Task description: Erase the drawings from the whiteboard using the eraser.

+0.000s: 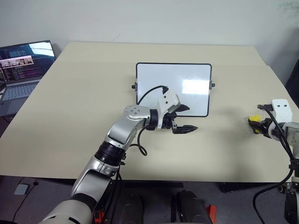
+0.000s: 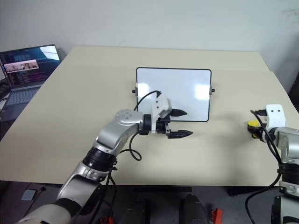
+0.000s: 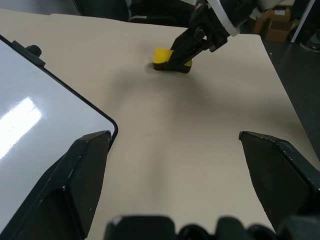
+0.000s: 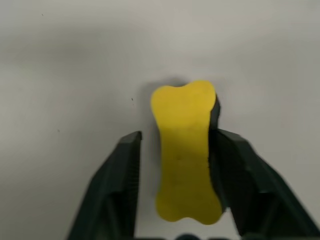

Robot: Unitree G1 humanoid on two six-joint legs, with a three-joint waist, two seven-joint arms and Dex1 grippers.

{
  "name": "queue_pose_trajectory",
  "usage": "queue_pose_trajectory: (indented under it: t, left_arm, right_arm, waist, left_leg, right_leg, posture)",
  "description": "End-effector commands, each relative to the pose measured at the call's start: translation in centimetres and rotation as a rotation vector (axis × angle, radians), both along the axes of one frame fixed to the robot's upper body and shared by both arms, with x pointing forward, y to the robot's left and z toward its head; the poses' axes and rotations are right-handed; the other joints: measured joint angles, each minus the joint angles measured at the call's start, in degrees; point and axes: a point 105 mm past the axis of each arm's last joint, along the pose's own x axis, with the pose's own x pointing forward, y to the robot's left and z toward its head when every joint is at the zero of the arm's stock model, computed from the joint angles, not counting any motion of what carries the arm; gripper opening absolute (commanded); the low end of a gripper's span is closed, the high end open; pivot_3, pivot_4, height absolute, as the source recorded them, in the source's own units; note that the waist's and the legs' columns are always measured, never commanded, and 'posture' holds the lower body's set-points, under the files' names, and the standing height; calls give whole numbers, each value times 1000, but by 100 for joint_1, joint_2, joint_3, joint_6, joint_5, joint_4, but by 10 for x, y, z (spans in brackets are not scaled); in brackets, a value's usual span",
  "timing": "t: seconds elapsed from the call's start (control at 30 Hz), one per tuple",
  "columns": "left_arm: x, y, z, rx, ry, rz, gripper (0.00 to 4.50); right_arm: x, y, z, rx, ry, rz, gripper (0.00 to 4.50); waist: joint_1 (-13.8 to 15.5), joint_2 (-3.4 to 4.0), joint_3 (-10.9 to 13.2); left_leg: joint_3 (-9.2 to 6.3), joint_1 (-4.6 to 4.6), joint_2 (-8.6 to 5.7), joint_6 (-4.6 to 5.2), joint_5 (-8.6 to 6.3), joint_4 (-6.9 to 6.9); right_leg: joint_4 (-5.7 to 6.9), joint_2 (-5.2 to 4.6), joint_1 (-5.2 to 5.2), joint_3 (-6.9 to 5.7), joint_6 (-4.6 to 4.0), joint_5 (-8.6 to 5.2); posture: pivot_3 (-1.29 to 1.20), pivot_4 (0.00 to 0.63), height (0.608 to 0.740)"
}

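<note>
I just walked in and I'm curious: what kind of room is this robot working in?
Probably an office or a lab test area. A plain beige table stands by a bare wall, an open laptop sits at its edge, and a small whiteboard and a yellow eraser lie on it. Cardboard boxes stand on the floor.

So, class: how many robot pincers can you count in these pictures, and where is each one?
2. The left pincer hovers open at the whiteboard's near edge. The right pincer is at the table's right side, straddling the yellow eraser, a gap showing beside one finger.

Bare table (image 1: 224, 140) between whiteboard (image 1: 174, 88) and eraser (image 1: 254, 120).
</note>
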Motion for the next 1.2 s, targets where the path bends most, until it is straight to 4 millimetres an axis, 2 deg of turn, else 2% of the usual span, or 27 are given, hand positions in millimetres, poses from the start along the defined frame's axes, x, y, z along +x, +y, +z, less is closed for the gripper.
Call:
queue_pose_trajectory:
  t: [0.03, 0.1, 0.2, 0.3, 0.4, 0.47, 0.5, 0.57, 0.63, 0.7, 0.87, 0.97, 1.13, 1.2]
  left_arm:
    - [-1, 1, 16, -38, -53, 0, 4500]
    - [1, 3, 17, -42, -62, 12, 4500]
    - [11, 15, 26, -81, -80, 84, 4500]
    - [16, 31, 29, -99, -82, 141, 4500]
    - [25, 56, 41, -155, -114, 261, 4500]
    - [35, 75, 51, -209, -149, 371, 4500]
    - [44, 93, 57, -250, -166, 476, 4500]
    - [61, 145, 67, -327, -218, 736, 4500]
    - [65, 192, 72, -369, -278, 952, 4500]
    - [64, 214, 70, -397, -297, 1056, 4500]
    - [63, 242, 46, -423, -283, 1226, 4500]
    - [66, 239, 22, -367, -267, 1252, 4500]
    - [72, 240, 4, -379, -267, 1340, 4500]
    - [72, 235, -4, -375, -281, 1362, 4500]
  right_arm:
    - [3, -5, 21, -16, -58, -9, 3830]
    - [4, -6, 27, -20, -68, -9, 4469]
    - [8, 6, 51, -21, -135, 38, 4469]
    - [14, 15, 61, -16, -162, 56, 4469]
    - [32, 37, 75, -29, -276, 125, 4469]
    - [40, 48, 77, -46, -325, 158, 4469]
    - [44, 50, 74, -61, -344, 154, 4469]
    - [55, 54, 69, -69, -426, 126, 4469]
    - [63, 57, 64, -53, -526, 94, 4469]
    - [67, 57, 57, -43, -578, 62, 4469]
    - [72, 73, 37, 39, -658, 74, 4469]
    - [74, 82, 27, 72, -716, 68, 4469]
    - [71, 82, 19, 46, -801, 55, 4469]
    - [69, 84, 14, 72, -814, 62, 4469]
  waist:
    - [3, 0, 0]
    - [5, 0, 0]
    - [-6, 3, 2]
    - [-38, 6, 1]
    - [-50, 6, 1]
    - [-51, 5, 1]
    - [-32, 5, 1]
    - [-20, 4, 1]
    - [-46, 5, 1]
    - [-41, 5, 1]
    - [76, 4, 0]
    - [86, 3, -1]
    - [71, 4, 0]
    - [69, 3, -1]
  left_leg:
    - [0, 0, 0, 0, 0, 0]
    - [0, -1, 0, 0, 0, 1]
    - [0, -1, 0, 0, 0, 1]
    - [2, 4, 1, 0, 0, 1]
    - [2, 3, 1, 0, 0, 1]
    - [2, 3, 2, 0, 0, 3]
    - [0, 2, 2, 0, 0, 5]
    - [-1, 0, 1, 0, 0, 6]
    - [1, 2, 2, 0, 0, 7]
    - [1, 3, 3, 0, 0, 4]
    - [-2, -4, -4, -1, 0, 5]
    - [-3, 1, -4, -1, 0, 8]
    - [-1, 1, -4, -2, 0, 10]
    - [-2, 4, -3, -1, 0, 10]
  right_leg:
    - [0, 0, 0, 0, 0, 0]
    - [0, 0, 0, 0, 0, 0]
    - [0, 0, 0, 0, 1, 0]
    - [3, 0, 0, 3, 1, 0]
    - [2, 1, 1, 3, 1, 1]
    - [2, 1, 1, 2, 2, 1]
    - [3, 1, 1, 2, 3, 2]
    - [1, 0, 1, 1, 4, 3]
    - [2, 0, 1, 3, 5, 4]
    - [3, 0, 0, 3, -22, 20]
    - [0, -5, 1, -1, -22, 24]
    - [1, -4, 7, -2, -21, 25]
    - [2, -4, 7, -1, -21, 26]
    - [3, -4, 7, -1, -21, 26]
  posture:
    - [0, 150, 740]
    - [0, 150, 740]
    - [0, 150, 740]
    - [0, 150, 740]
    - [0, 150, 740]
    - [0, 150, 740]
    - [0, 150, 740]
    - [0, 150, 740]
    - [0, 150, 740]
    - [0, 150, 740]
    - [0, 150, 740]
    - [0, 150, 740]
    - [0, 150, 740]
    - [0, 150, 740]
